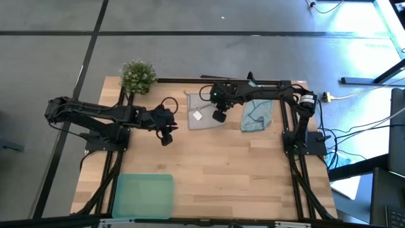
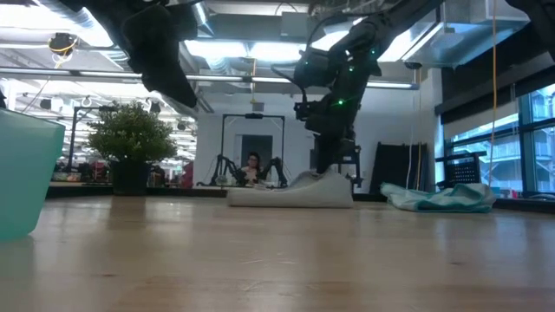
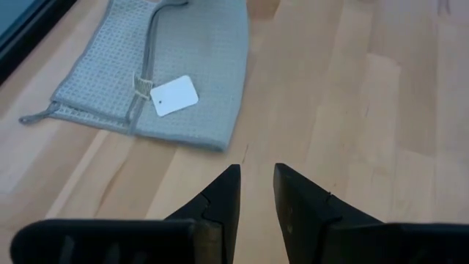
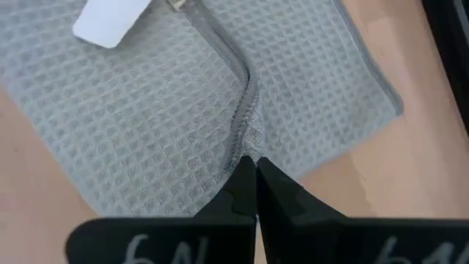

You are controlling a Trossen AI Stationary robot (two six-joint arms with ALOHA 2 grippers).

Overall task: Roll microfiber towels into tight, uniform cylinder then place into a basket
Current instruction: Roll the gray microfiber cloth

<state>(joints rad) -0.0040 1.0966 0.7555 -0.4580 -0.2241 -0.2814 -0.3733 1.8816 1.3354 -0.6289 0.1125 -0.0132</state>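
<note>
Near the table's far edge, right gripper [image 4: 253, 172] pinches the unrolled grey towel [image 1: 204, 113]; blue towel [image 1: 257, 114] untouched, basket [image 1: 143, 196] empty, left gripper [image 3: 256, 191] slightly parted.

The wooden table [image 1: 215, 164] carried a grey towel [image 1: 201, 113] and blue towel [image 1: 258, 115] upper centre, a plant [image 1: 138, 76] upper left, a green basket [image 1: 143, 196] lower left

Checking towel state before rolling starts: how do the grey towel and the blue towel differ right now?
The grey towel lies mostly flat, folded, with a white tag; the blue towel lies crumpled, no tag visible. The right gripper, shut, pinches the grey towel's edge; nothing touches the blue one. The left gripper hovers over bare table, holding nothing. Both towels are unrolled and outside the basket.
</note>
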